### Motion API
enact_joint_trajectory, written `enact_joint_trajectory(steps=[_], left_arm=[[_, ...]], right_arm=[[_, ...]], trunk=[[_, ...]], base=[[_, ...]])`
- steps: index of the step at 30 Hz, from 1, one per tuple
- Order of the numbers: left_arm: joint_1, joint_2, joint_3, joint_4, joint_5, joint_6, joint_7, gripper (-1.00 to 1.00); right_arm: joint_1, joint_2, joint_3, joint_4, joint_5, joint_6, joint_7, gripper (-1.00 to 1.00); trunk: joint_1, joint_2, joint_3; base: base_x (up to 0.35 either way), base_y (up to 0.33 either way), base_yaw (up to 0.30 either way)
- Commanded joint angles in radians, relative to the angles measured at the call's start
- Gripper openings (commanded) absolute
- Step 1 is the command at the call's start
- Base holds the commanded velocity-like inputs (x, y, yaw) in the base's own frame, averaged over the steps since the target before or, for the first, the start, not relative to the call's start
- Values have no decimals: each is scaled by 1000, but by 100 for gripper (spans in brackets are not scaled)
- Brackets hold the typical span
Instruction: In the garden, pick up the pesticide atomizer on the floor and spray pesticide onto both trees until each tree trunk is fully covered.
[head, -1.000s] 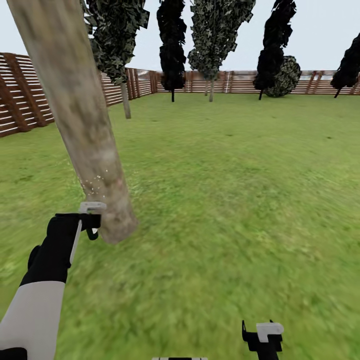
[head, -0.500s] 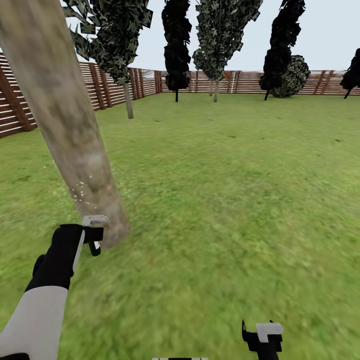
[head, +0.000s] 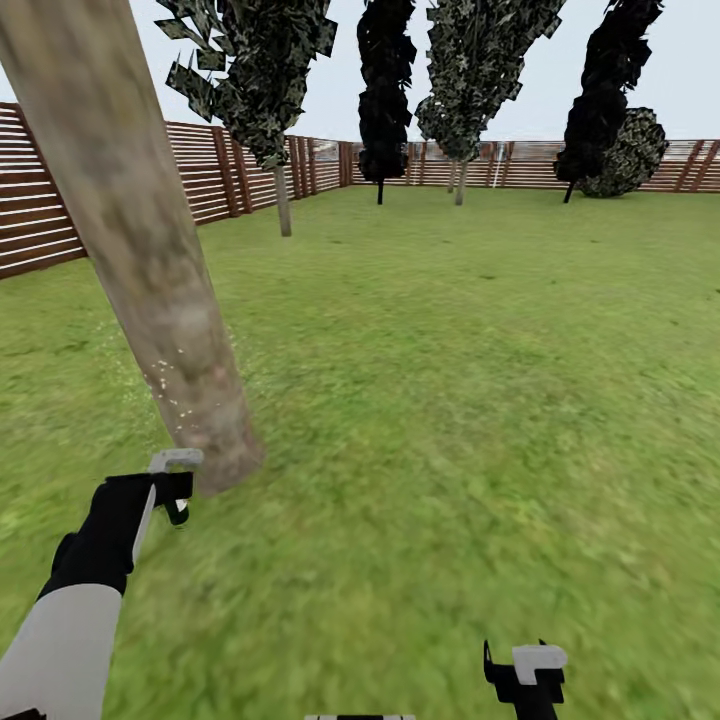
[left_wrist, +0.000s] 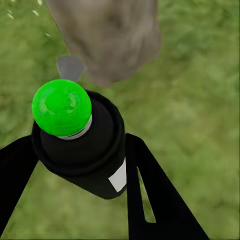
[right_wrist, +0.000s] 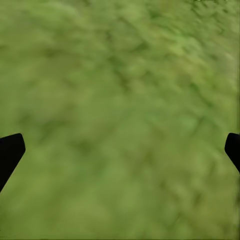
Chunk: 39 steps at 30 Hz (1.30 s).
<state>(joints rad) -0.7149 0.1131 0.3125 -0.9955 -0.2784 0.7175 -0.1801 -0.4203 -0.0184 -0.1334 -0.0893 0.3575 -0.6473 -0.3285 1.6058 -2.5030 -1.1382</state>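
Observation:
In the left wrist view the pesticide atomizer (left_wrist: 95, 160), a black bottle with a green round cap, sits between the black fingers of my left gripper (left_wrist: 80, 145), which is shut on it. In the head view my left gripper (head: 172, 487) is low, just short of the base of the thick mottled tree trunk (head: 150, 270). Fine white specks of pesticide (head: 165, 385) dot the trunk's lower part. A farther tree (head: 283, 200) with a thin-looking trunk stands by the fence. My right gripper (head: 525, 668) hangs open over the grass floor (right_wrist: 120, 100).
A brown slatted fence (head: 200, 170) encloses the lawn at the left and back. Several dark trees and a round bush (head: 630, 150) line the far fence. Open grass (head: 480, 380) stretches to the right of the trunk.
The head view has swung, shifting the far trees rightward. My left gripper with the atomizer sits lower in the picture and slightly farther from the trunk's base. The right gripper has not moved.

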Motion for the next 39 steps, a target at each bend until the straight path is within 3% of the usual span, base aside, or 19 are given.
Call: enact_joint_trajectory(steps=[1, 3, 5, 7, 8, 10, 12, 14, 22, 27, 32, 36, 39], left_arm=[[2, 25, 0, 2, 5, -56, -3, -100], [3, 52, -4, 39, 7, -88, -11, -100], [0, 46, -23, 71, 9, -96, -16, -100], [-7, 33, -104, 77, 16, -91, -15, -100], [-8, 25, -115, 78, 18, -91, -15, -100], [-3, 34, -107, 79, 17, -93, -17, -100], [1, 96, -61, 111, 19, -94, -23, -100], [2, 103, -59, 137, 19, -96, -25, -100], [2, 86, -58, 148, 18, -99, -6, -100], [2, 78, -56, 159, 17, -99, -4, -100], [3, 60, -55, 217, 16, -106, -6, -100], [3, 49, -55, 275, 17, -232, 5, -100], [3, 40, -54, 280, 15, -248, 41, -100]], right_arm=[[0, 0, 0, 0, 0, 0, 0, 100], [0, 0, 0, 0, 0, 0, 0, 100], [0, 0, 0, 0, 0, 0, 0, 100], [0, -1, 0, 0, 0, 0, 0, 100], [0, -1, 0, 0, 0, 0, 0, 100], [0, -1, 0, 0, 0, 0, 0, 100], [0, -2, 0, 0, 0, 0, 0, 100], [0, -2, 0, 0, 0, 0, 0, 100], [0, 0, 0, 0, 0, 0, 0, 100], [0, 0, 0, 0, 0, 0, 0, 100], [0, 0, 0, 0, 0, 0, -1, 100], [0, 1, 0, 0, 0, 0, 0, 100], [0, 2, 0, 0, 0, 0, -1, 100]], trunk=[[0, 0, 0], [0, 0, 0], [0, 0, 0], [0, 0, 0], [0, 0, 0], [0, 0, 0], [0, 0, 0], [0, 0, 0], [0, 0, 0], [0, 0, 0], [0, 0, 0], [0, 0, 0], [0, 0, 0]], base=[[12, -11, 1], [4, -4, 0], [1, 0, 0], [0, 0, 0], [0, 0, 0], [0, 0, 0], [0, 0, 0], [171, -3, 0], [87, -222, 2], [2, -273, 236], [144, -250, 141], [234, -198, 3], [229, -197, 131]])
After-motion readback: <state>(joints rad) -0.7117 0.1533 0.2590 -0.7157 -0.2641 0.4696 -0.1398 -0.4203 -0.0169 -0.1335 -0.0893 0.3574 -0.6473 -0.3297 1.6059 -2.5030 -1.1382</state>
